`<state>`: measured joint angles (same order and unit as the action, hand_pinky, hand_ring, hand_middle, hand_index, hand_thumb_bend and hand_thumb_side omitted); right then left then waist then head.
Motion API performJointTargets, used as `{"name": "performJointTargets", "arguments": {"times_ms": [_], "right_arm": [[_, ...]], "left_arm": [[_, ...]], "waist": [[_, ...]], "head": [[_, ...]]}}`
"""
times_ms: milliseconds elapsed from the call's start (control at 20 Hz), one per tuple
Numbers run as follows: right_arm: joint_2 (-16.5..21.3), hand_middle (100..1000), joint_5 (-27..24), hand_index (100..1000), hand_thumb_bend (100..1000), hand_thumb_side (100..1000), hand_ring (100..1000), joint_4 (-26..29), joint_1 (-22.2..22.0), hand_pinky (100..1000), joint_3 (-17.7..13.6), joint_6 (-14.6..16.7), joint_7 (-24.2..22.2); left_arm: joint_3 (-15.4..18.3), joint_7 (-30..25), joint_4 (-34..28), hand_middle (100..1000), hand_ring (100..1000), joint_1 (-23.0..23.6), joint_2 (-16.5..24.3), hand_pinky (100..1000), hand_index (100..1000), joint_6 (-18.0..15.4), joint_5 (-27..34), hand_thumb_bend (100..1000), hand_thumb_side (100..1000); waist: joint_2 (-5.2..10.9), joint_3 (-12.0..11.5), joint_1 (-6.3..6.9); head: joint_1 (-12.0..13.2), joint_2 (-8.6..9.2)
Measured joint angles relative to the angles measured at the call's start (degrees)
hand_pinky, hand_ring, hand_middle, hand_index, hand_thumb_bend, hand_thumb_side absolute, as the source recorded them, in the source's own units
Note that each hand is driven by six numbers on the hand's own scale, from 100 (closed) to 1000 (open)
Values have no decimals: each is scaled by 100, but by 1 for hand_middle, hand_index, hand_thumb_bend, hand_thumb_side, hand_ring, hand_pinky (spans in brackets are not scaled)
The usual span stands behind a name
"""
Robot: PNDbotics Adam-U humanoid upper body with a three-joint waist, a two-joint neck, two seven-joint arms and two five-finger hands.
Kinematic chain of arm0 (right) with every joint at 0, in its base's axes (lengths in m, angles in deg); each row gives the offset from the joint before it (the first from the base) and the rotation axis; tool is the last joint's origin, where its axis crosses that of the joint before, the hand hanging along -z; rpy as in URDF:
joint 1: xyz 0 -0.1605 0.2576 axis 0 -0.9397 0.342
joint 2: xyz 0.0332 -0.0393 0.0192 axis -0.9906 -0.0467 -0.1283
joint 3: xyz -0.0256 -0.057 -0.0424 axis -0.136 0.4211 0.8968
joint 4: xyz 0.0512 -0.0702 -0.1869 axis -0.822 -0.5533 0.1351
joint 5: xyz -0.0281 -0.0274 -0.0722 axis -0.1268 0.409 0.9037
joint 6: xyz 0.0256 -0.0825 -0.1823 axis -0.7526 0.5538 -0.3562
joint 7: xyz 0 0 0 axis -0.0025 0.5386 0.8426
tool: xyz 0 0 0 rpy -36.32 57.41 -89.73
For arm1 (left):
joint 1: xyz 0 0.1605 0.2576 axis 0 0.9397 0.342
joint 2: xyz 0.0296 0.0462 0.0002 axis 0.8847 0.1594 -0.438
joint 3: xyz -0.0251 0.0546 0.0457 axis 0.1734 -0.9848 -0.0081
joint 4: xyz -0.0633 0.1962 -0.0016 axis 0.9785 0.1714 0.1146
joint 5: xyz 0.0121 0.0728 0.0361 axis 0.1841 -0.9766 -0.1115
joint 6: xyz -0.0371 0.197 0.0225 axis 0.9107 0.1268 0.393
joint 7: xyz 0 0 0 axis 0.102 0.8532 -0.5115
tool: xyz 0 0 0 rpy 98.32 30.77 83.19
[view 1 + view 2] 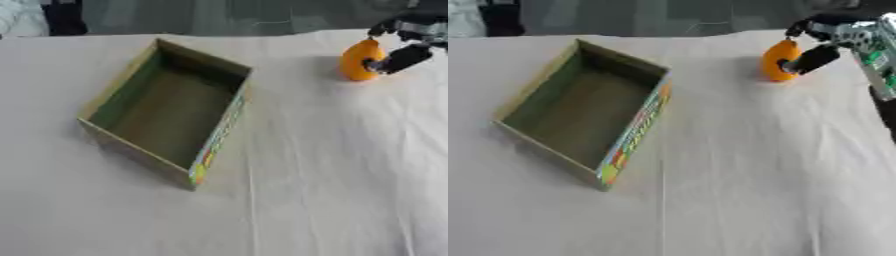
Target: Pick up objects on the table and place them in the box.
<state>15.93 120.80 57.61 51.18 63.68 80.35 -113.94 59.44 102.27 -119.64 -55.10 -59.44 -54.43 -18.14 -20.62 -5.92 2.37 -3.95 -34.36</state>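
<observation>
An orange rounded object (357,61) stands at the table's far right, its shadow close beside it on the cloth. My right hand (837,36) comes in from the upper right corner. Its fingers curl over the top of the object and the thumb (402,58) presses on its right side. An open cardboard box (220,131) with a green inside and a colourful printed side sits left of centre, turned at an angle, with nothing inside it. A wide strip of cloth separates the box from the object. My left hand shows in neither view.
A white, slightly creased cloth (332,175) covers the table. Dark floor and a bit of pale and dark clothing (35,15) show beyond the far edge.
</observation>
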Motion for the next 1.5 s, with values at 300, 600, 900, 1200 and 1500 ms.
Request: {"name": "performJointTargets", "arguments": {"times_ms": [300, 600, 900, 1200, 1500], "right_arm": [[-17, 913, 0, 1000, 237, 403, 983, -120, 29, 898, -17, 91, 3], [-55, 930, 124, 1000, 444, 486, 991, -207, 50, 904, -14, 27, 144], [-83, 936, 457, 1000, 508, 505, 993, -255, 97, 905, -16, -94, 467], [-108, 919, 879, 1000, 431, 465, 979, -326, 103, 893, 23, -77, 546], [-154, 875, 1188, 1000, 388, 442, 944, -368, 149, 864, 21, -116, 788]], "left_arm": [[-1, -5, 0, 751, 767, -26, 0, 802, 914, -5, 27, 100, 950], [-10, -11, 0, 751, 767, -48, 0, 802, 914, -11, 47, 100, 952], [-32, -13, 0, 750, 767, -64, 0, 802, 914, -13, 52, 100, 950], [-33, -5, 0, 747, 765, -97, 0, 800, 911, -23, 66, 100, 948], [-34, 2, 0, 746, 764, -102, 0, 800, 909, -30, 73, 100, 948]], "waist": [[-31, -15, 1], [-59, -42, 2], [-91, -44, -4], [-117, -72, -5], [-164, -81, -18]], "head": [[0, 0], [-2, 24], [-22, 68], [-29, 99], [-69, 142]]}}
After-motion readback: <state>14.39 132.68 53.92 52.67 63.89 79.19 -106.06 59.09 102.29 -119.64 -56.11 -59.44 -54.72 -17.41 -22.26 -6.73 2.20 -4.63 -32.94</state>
